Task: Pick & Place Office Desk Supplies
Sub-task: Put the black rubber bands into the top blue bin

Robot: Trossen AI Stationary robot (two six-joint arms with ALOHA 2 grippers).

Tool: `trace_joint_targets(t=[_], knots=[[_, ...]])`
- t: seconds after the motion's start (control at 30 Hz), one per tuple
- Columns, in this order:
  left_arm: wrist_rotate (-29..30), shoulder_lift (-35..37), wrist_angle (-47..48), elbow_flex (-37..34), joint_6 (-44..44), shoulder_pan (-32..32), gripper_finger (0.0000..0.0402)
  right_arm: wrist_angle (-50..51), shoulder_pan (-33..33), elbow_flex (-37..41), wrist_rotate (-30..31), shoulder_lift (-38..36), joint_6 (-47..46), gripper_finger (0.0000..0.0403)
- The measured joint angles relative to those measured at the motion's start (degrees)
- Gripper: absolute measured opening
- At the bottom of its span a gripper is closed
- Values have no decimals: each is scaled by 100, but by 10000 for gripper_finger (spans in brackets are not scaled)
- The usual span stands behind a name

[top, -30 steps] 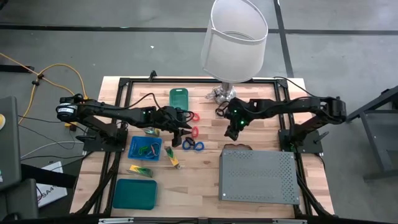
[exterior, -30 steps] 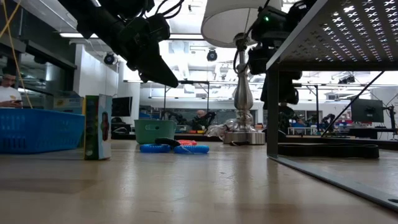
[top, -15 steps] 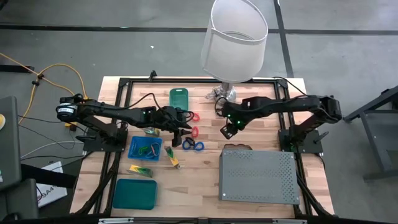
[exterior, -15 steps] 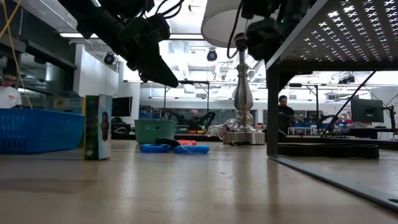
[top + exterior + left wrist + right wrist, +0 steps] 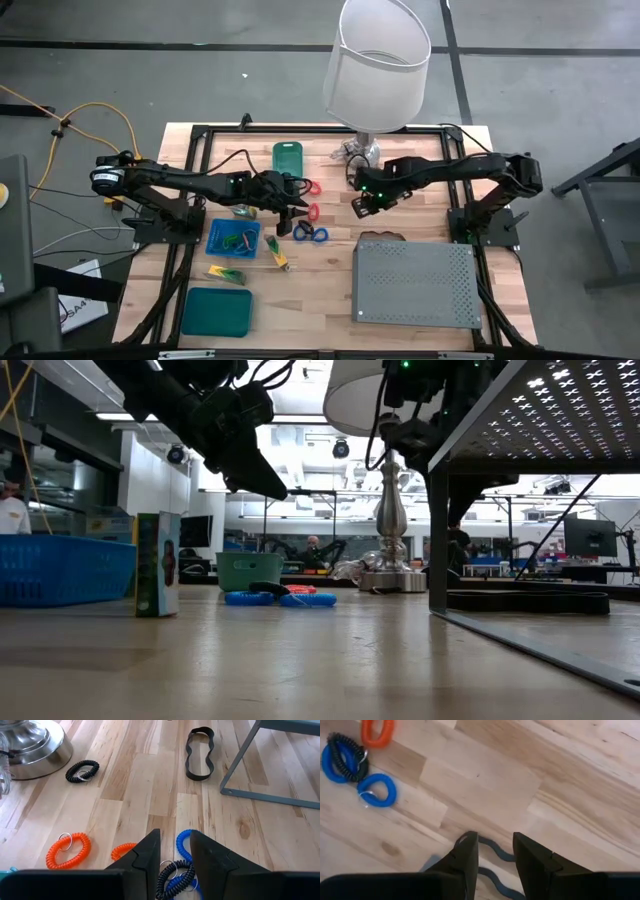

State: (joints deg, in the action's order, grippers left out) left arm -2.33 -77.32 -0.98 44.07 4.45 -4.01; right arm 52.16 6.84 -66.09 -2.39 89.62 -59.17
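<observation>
Coiled loops lie flat on the wood: two blue ones (image 5: 312, 234) tangled with a black one (image 5: 172, 875), an orange one (image 5: 68, 851) and a red one (image 5: 314, 187). A black coil (image 5: 82, 770) lies by the lamp base, and a wavy black band (image 5: 199, 760) at the grey box's corner. Yellow-and-green blocks (image 5: 228, 273) lie near the blue tray. My left gripper (image 5: 175, 851) hovers open over the blue and black coils (image 5: 297, 208). My right gripper (image 5: 495, 854) is open above the black band (image 5: 492, 851), right of the coils (image 5: 358, 204).
A big white-shaded lamp (image 5: 377, 60) stands at the far edge on its chrome base (image 5: 30, 740). The grey perforated box (image 5: 415, 282) stands on legs at near right. A blue tray (image 5: 216, 240), a green tray (image 5: 288, 156) and a teal lid (image 5: 215, 311) sit on the left.
My right gripper has turned and shifted slightly, and has risen in the low view. Nothing on the table has moved.
</observation>
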Motion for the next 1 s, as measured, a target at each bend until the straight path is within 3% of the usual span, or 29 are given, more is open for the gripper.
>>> trace_joint_targets(t=[0.17, 0.57, 1.0], knots=[[1, 0, 0, 0, 2, 0, 101, -15, -203, 68, 81, 189, -107, 110], [0, 0, -96, 1, 2, 0, 101, -642, -305, 66, -477, 830, -470, 110], [0, 0, -131, 2, 2, 2, 101, -379, -327, 68, -566, 953, -59, 110]])
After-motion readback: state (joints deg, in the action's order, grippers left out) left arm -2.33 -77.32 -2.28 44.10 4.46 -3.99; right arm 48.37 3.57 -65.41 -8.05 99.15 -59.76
